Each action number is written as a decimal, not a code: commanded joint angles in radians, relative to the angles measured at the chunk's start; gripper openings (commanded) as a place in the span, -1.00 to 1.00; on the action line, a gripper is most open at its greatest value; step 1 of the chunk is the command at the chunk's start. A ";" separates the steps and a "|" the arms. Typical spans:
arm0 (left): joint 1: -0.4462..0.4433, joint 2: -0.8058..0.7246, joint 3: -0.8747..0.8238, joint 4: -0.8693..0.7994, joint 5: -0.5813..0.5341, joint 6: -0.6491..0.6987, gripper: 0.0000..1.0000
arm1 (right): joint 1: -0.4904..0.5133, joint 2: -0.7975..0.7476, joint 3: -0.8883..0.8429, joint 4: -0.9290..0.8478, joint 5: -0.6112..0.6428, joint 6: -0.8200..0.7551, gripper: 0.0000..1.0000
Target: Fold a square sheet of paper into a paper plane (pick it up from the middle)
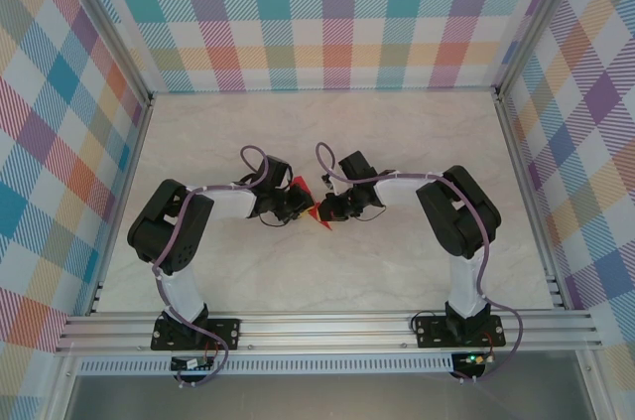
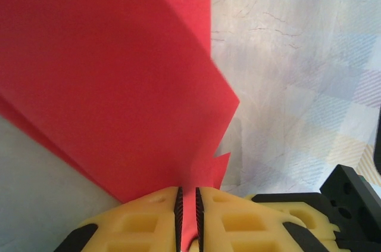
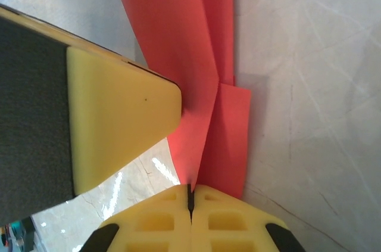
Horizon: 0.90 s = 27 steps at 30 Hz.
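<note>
Paper (image 1: pixel 298 183), red and partly folded, sits at the centre of the top view between the left gripper (image 1: pixel 300 208) and right gripper (image 1: pixel 327 210), which meet tip to tip; neither arm is nearer. Each wrist view shows its own jaws at a paper edge, only the right pair clamped, the folds running up the frame. The right wrist view also catches the left finger (image 3: pixel 119 115) against the fold, upper left.

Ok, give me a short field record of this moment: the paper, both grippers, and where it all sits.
paper: red paper, folded into overlapping layers, between both grippers
left gripper: slightly open around one edge of the paper
right gripper: shut, pinching another edge
place: over the middle of the table
</note>
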 commanded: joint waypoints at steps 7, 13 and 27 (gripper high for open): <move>-0.009 -0.062 -0.003 -0.011 -0.005 0.018 -0.61 | -0.030 0.014 -0.017 0.097 -0.146 0.087 -1.00; -0.009 -0.067 -0.016 0.010 0.002 0.027 -0.59 | -0.062 0.048 -0.035 0.172 -0.243 0.162 -1.00; -0.009 -0.023 -0.014 0.007 0.000 0.041 -0.61 | -0.079 0.121 -0.011 0.141 -0.258 0.233 -1.00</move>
